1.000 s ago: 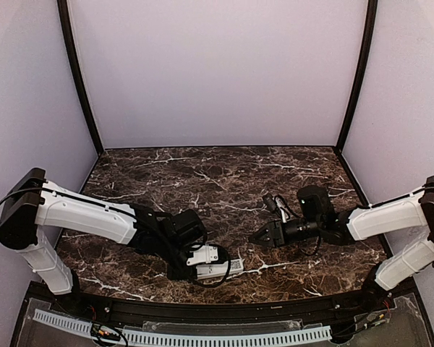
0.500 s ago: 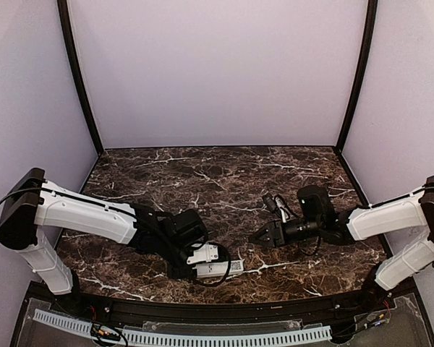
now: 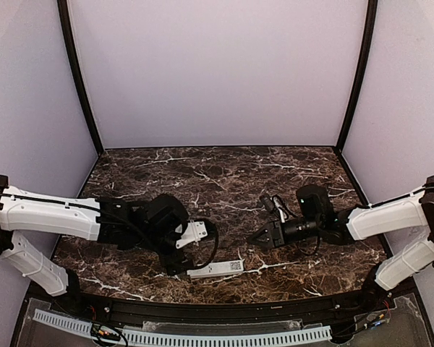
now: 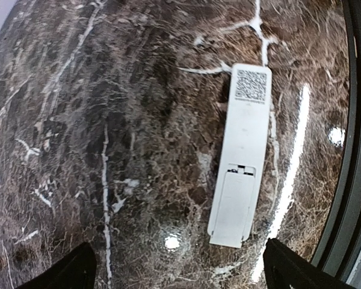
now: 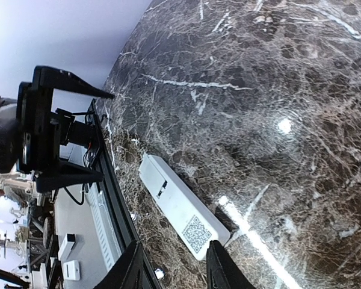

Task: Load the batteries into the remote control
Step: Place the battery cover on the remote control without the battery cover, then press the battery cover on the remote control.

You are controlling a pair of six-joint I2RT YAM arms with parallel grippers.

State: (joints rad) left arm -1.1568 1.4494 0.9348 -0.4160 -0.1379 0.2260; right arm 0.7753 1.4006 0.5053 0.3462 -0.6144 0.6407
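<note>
The remote control [image 3: 215, 269] [image 4: 243, 156] [image 5: 182, 208] is a slim white bar lying flat near the table's front edge. Its back faces up, with a QR label at one end and the cover plate slid slightly out at the other. My left gripper [image 3: 178, 260] [image 4: 180, 278] hovers just left of and above it, jaws wide open and touching nothing. My right gripper [image 3: 263, 238] [image 5: 175, 271] hangs to the remote's right, pointing at it. Its fingers are apart and empty, a short way off. The batteries are out of view.
A black rail [image 3: 224, 309] [image 4: 356, 150] runs along the table's front edge, right beside the remote. A white perforated strip [image 3: 202, 337] lies beyond it. Lilac walls close the back and both sides. The left arm's open fingers [image 5: 63, 84] show in the right wrist view.
My left gripper has opened, let go of the remote and moved up. The remote now lies free on the table. My right gripper's jaws have narrowed a little.
</note>
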